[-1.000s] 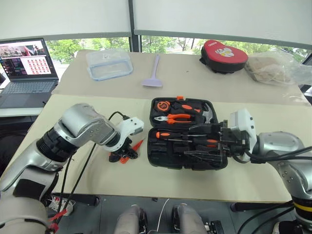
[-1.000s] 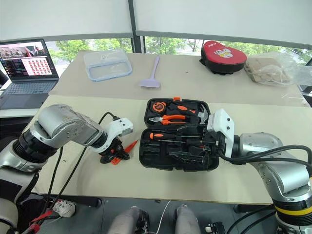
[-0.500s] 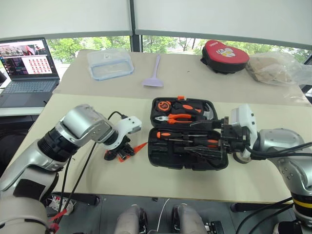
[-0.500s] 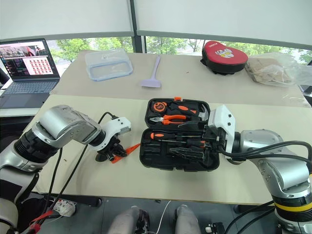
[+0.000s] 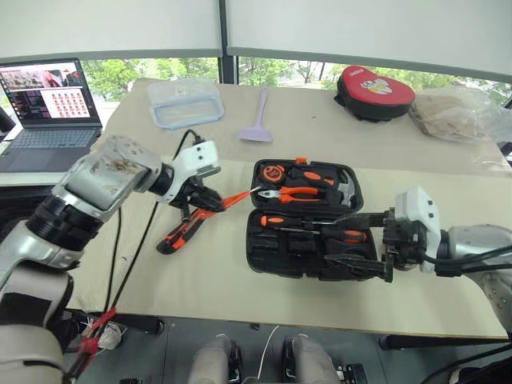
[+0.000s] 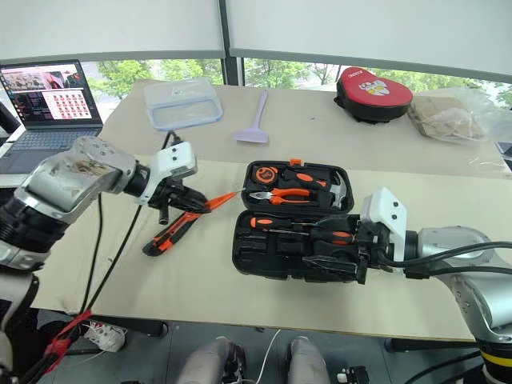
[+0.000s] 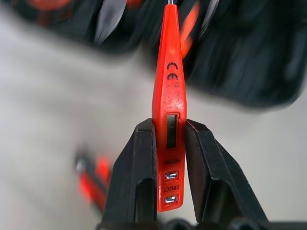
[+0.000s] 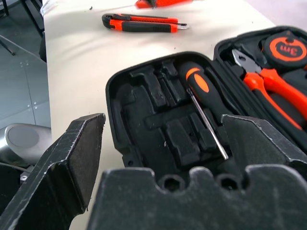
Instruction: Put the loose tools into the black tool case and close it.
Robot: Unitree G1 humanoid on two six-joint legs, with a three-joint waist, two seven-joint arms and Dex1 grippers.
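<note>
Right wrist view first: your right gripper (image 8: 163, 158) has its fingers spread wide with nothing between them, and the black moulded plastic tool case (image 8: 139, 96) lies open just past the fingertips, one orange-and-black-handled screwdriver (image 8: 201, 96) in its slot. Beyond the case, the orange-black utility knife (image 8: 144, 23) lies on the beige table (image 8: 81, 57). Your left gripper (image 7: 169, 143) is clamped on the slim orange tester pen (image 7: 169, 91), pen tip pointing out past the fingers toward the case.
</note>
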